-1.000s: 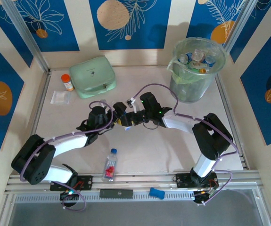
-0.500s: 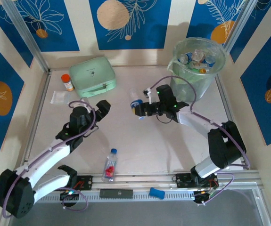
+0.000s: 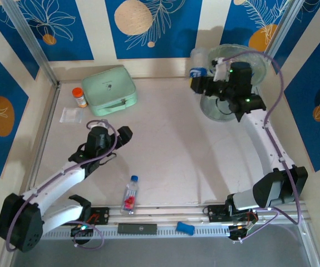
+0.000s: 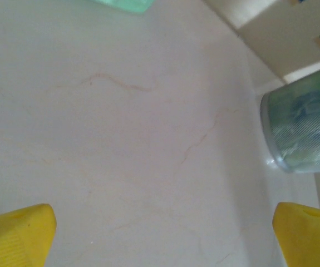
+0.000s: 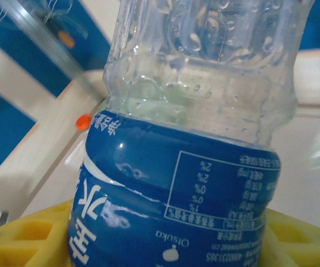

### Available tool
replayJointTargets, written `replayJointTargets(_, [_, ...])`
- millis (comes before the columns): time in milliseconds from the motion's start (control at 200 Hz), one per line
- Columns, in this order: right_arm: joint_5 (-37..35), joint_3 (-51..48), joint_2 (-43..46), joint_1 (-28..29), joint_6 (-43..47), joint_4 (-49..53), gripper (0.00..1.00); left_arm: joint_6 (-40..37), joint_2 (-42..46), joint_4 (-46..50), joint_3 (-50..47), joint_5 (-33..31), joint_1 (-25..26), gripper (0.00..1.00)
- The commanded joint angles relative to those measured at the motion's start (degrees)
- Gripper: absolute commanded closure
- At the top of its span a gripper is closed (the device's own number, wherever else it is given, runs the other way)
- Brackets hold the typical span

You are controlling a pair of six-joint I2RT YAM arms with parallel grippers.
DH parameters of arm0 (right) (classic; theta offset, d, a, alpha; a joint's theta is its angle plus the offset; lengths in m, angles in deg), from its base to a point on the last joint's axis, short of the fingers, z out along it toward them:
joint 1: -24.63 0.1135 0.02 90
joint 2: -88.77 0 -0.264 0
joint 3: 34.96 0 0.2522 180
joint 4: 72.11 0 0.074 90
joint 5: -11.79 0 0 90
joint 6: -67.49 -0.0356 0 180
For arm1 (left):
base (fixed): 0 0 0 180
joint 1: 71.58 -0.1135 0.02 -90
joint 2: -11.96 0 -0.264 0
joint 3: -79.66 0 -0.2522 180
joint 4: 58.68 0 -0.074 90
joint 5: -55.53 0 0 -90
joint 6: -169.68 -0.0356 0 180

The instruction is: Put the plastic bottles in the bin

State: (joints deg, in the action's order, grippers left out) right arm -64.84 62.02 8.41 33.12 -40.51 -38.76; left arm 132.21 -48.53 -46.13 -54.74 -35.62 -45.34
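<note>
A red-label bottle (image 3: 129,194) lies on its side on the pale table (image 3: 171,156), well apart from the bin (image 3: 215,110), toward the near edge and far to the bin's left. Beyond it, still well left of the bin, the left gripper (image 3: 122,133) hovers above bare table with its jaws spread wide and nothing between them. Its wrist camera shows the two yellow fingers (image 4: 18,233) at the lower corners and the bin (image 4: 301,133) up to the right, blurred blue and green shapes showing through its wall. A mint-green case (image 3: 112,90), an orange-capped jar (image 3: 79,97) and a small clear packet (image 3: 72,114) sit near the back, far left of the bin. The right gripper (image 3: 204,82) is raised at the bin's left rim, clamped on a blue-label bottle (image 3: 196,73). Whether the bottle is over the rim or just outside it cannot be told. Close up, this clear bottle (image 5: 193,139) stands between yellow fingers (image 5: 32,239).
</note>
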Motion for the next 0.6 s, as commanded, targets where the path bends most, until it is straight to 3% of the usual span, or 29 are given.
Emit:
replayJointTargets(0, [-4.9, 5.1, -0.7, -3.8, 0.0, 5.6, 0.49, -2.6, -3.8, -1.4, 3.3, 6.7, -0.4, 0.0])
replayJointTargets(290, [-12.5, 14.1, -5.7, -12.7, 1.6, 9.9, 0.49, -6.6, -13.8, 0.6, 9.0, 16.1, 0.0, 0.0])
replayJointTargets(435, [-9.1, 17.6, -9.8, -15.5, 1.7, 11.8, 0.49, -7.0, -14.9, 0.4, 9.6, 16.2, 0.2, 0.0])
replayJointTargets(595, [-3.9, 28.0, -18.4, -15.1, 2.0, 18.7, 0.49, -7.5, -15.1, 1.1, 10.6, 16.2, 0.3, 0.0])
